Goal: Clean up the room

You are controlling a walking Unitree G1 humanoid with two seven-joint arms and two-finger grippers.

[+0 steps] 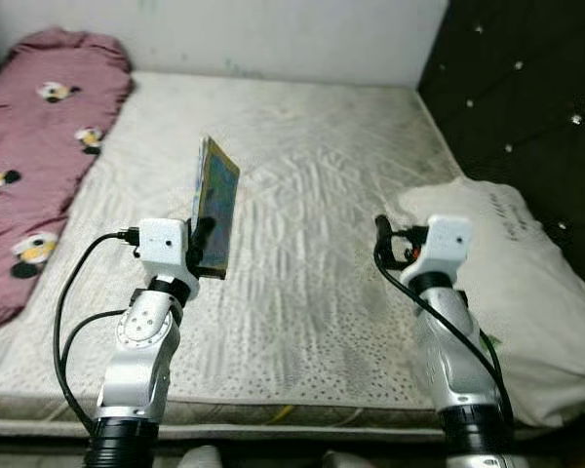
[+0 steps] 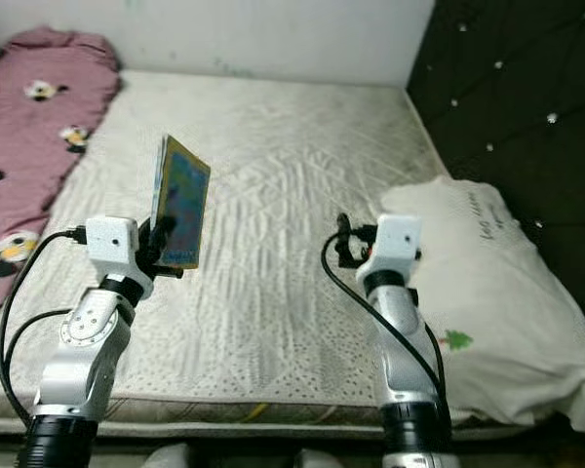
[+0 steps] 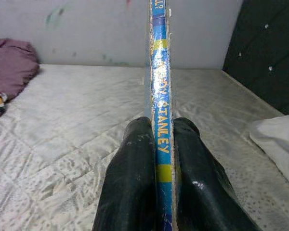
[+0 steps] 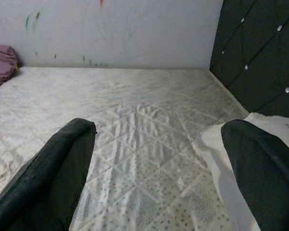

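From the head camera, the left gripper [image 1: 207,244] is raised over the near-left part of the mattress [image 1: 312,175], its two black fingers pinched on the lower edge of a thin book [image 1: 215,207]. The book stands upright above the jaws, its colourful cover facing the middle of the bed, clear of the mattress surface. The right gripper [image 1: 382,241] hovers over the near-right part of the mattress, just beside a white pillow [image 1: 526,292] that lies along the right edge against the dark tufted headboard [image 1: 526,107]. A maroon blanket [image 1: 34,146] with cartoon prints lies along the left edge, up to the far-left corner.

In the left wrist view, the book's blue spine [image 3: 160,120] runs straight up between the two fingers [image 3: 130,187], which press on it from both sides; part of the lettering reads "STANLEY". The mattress stretches beyond to the white wall [image 3: 86,29].

In the right wrist view, the fingers [image 4: 53,178] are spread wide with only bare quilted mattress between them; the pillow's edge sits by one finger.
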